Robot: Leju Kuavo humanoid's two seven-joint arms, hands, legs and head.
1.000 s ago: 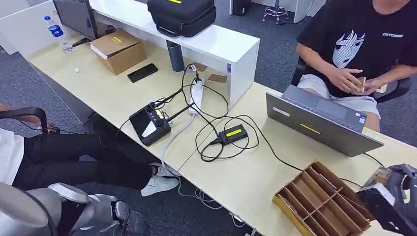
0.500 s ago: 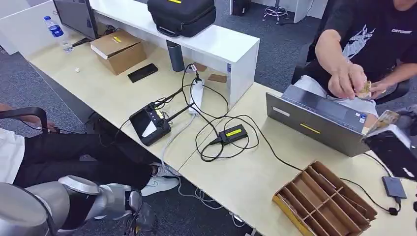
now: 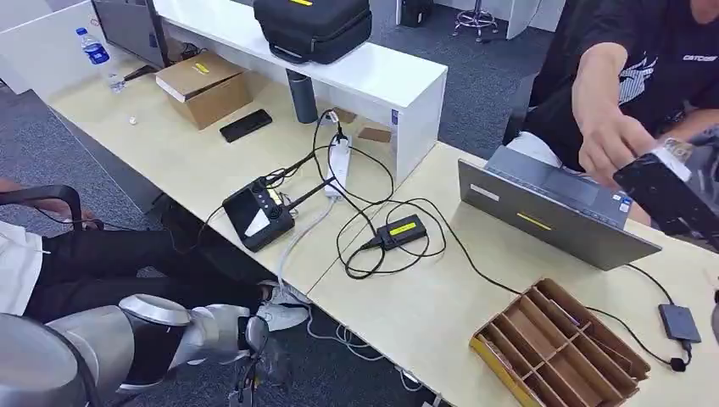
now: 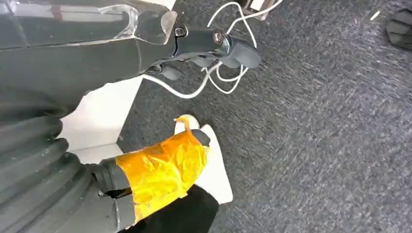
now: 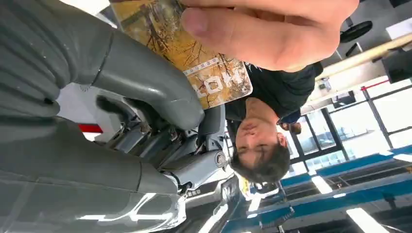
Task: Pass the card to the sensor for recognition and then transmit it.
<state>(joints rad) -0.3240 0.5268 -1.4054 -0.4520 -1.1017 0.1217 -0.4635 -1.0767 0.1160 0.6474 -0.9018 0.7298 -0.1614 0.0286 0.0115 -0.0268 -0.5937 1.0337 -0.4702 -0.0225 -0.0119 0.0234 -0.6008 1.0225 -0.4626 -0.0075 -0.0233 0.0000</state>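
L robot hand [image 3: 254, 352] low at 7 o'clock in head view, hanging off the bench [image 3: 212, 161] edge over grey carpet [image 4: 316, 121]. L wrist view: fingers [image 4: 228, 46] loosely curled, nothing in them; orange tape [image 4: 163, 167] wrapped on thumb.

Bench, far L, 10 o'clock: water bottle [image 3: 97, 55], cardboard box [image 3: 203, 85], black phone [image 3: 246, 125] just beside box. White raised shelf [image 3: 365, 72] carries black case [image 3: 314, 25]; dark tumbler [image 3: 301, 95] stands upright at its foot.

Centre: white power strip [image 3: 339, 165], black handheld controller [image 3: 259, 212] w/ screen, small black box [image 3: 401, 231] w/ yellow label, cables looped between them.

5 o'clock: brown divided tray [image 3: 560, 348] at near bench edge. Grey laptop [image 3: 551, 212] at 3 o'clock, lid part open. Small dark sensor pad [image 3: 680, 322] on cable, near tray, at 4 o'clock.

Far R, 2 o'clock: R robot hand [image 3: 674, 191] raised above laptop, holding card [image 5: 194, 53]. R wrist view: card pressed under thick grey thumb [image 5: 145, 82], printed w/ yellow-brown picture. Person's hand [image 3: 615, 144] in black tee touching card at its far end; fingers [image 5: 262, 34] lie over card face. Both gripping same card, well above bench.
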